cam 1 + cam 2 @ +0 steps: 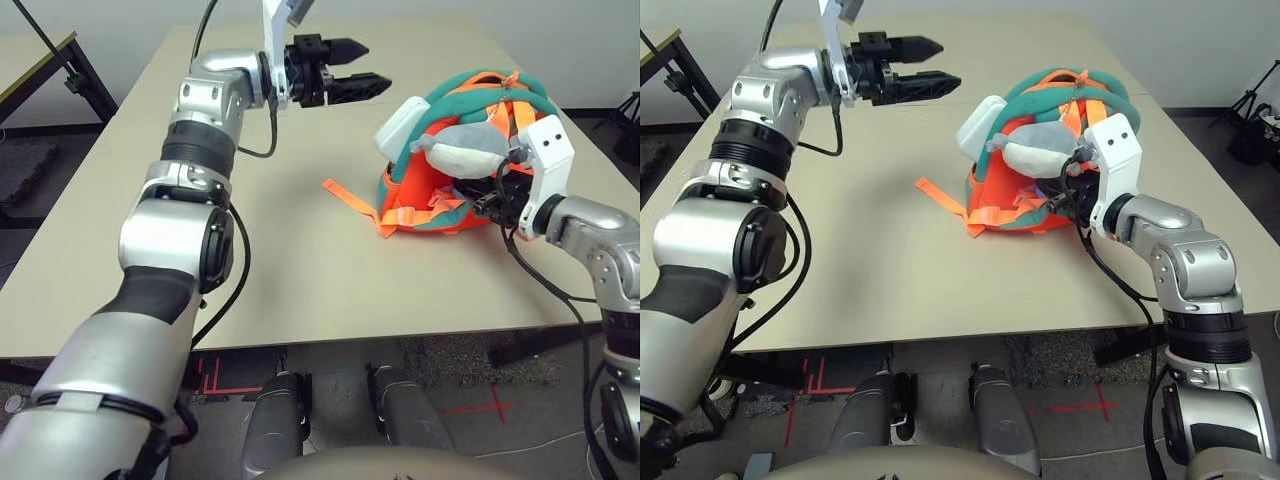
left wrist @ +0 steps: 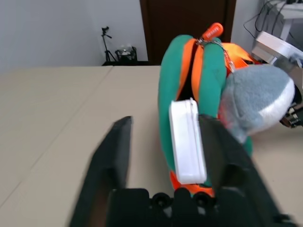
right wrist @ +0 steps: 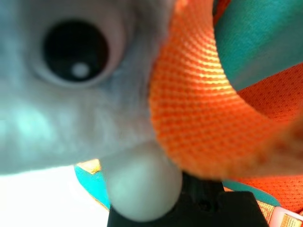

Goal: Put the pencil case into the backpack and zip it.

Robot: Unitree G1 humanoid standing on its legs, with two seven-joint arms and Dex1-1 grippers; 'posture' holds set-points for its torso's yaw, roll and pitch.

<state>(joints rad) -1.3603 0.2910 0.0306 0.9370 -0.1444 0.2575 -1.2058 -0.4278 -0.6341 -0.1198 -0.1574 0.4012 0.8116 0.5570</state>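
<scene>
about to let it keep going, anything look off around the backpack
The white pencil case juts out of the open zip of the backpack, only partly in; an orange strap trails loose on the table. Nothing looks damaged.

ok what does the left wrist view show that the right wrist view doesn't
Only the left wrist view: the white pencil case at the backpack's open zipper, the orange zipper pull and a tripod.
Only the right wrist view: the plush toy's dark eye.
Both: the plush toy and the orange and teal backpack.
</scene>
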